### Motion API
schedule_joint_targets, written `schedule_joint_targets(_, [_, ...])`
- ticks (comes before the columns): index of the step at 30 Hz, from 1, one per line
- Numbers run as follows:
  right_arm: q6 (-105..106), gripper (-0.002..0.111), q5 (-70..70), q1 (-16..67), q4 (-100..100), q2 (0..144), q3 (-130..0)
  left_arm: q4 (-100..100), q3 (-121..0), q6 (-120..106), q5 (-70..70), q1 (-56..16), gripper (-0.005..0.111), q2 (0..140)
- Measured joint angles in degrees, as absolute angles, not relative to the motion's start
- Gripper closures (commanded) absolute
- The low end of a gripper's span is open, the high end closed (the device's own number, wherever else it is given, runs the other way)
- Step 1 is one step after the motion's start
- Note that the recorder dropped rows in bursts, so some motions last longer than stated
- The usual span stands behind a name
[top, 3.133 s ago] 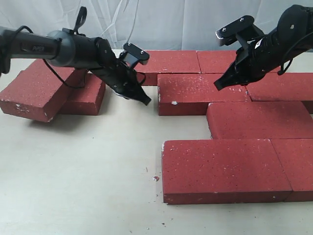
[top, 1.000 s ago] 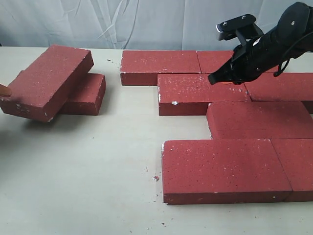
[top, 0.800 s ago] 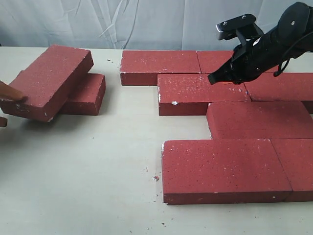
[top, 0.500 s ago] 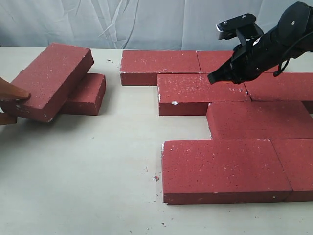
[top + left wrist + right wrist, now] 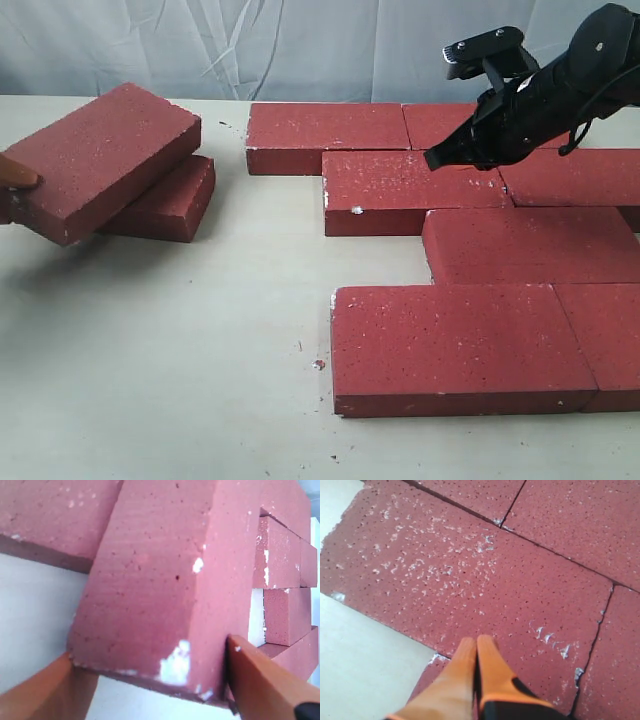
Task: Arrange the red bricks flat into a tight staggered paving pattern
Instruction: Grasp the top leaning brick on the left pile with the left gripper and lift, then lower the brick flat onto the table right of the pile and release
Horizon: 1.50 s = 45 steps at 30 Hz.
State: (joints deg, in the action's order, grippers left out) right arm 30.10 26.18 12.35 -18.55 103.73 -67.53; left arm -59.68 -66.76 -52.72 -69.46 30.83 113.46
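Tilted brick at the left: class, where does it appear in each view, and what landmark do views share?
Exterior view: tilted brick at the far left edge.
Left wrist view: fills the middle.
Right wrist view: not in it.
Shared landmark: orange finger of the left hand, at its end.

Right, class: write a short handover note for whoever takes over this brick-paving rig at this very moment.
Left gripper: closing on the end of the tilted brick, which leans on a flat brick at the table's left side.
Right gripper: shut, empty, over a second-row brick.
Done: seven bricks laid flat and staggered on the right.
To do: place the two left bricks tight into the pattern.
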Motion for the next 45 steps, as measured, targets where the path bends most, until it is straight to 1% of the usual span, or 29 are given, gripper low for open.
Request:
schedule_joint_targets(6, [30.10, 0.109, 26.18, 12.35, -18.55, 103.73, -67.53, -60.99, -66.76, -53.15, -69.46, 28.93, 0.107, 105.68])
schedule_joint_targets(12, [30.10, 0.109, 25.83, 12.35, -18.55, 103.73, -67.53, -62.45, -66.76, -54.74, -69.46, 23.27, 0.107, 100.85])
schedule_joint_targets(22, [30.10, 0.109, 25.71, 12.35, -18.55, 103.73, -67.53, -62.93, -66.76, -56.23, -69.58, 14.46, 0.107, 98.99])
schedule_joint_targets(33, [30.10, 0.109, 24.40, 12.35, -14.07, 103.85, -67.53, -60.42, -66.76, -57.77, -69.58, 4.88, 0.107, 96.13])
schedule_joint_targets(37, [30.10, 0.109, 23.18, 12.35, -13.83, 105.36, -67.53, -59.84, -66.03, -57.86, -69.63, 3.19, 0.107, 95.49])
schedule_joint_targets(45, [30.10, 0.109, 22.20, 12.35, -13.83, 106.05, -67.53, -55.86, -62.64, -57.86, -69.53, 3.07, 0.107, 95.47])
